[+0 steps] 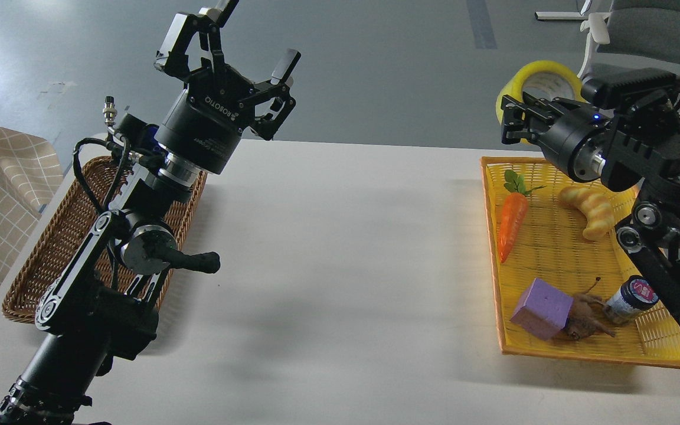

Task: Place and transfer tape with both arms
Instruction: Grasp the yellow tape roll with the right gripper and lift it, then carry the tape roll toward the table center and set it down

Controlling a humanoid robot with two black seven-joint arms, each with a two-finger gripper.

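my right pincer (508, 121) is up in the air at the far right, above the far edge of the yellow tray (594, 348), and it is clamped on the tape (543, 82) — the roll stands on edge behind the fingers, its pale core facing me. the grip looks to cross the wall of the roll at its left side, one finger inside the core and one outside, though the dark fingers make that hard to confirm.

i judge the roll light and stiff: the cardboard core should keep it round under a squeeze. the outer film is glossy and probably slippery, so a hold through the core, pinching the wall, seems safer than squeezing across the outside. it should not be fragile.

my left pincer (228, 35) is raised at the far left beyond the wicker basket (33, 271), spread wide and holding nothing. for a handover it would best take the free top of the ring — well apart from my right fingers. the carrot (511, 227), bread toy (591, 206), purple block (542, 309) and small jar (629, 300) lie in the tray; the bench (340, 265) between is bare.
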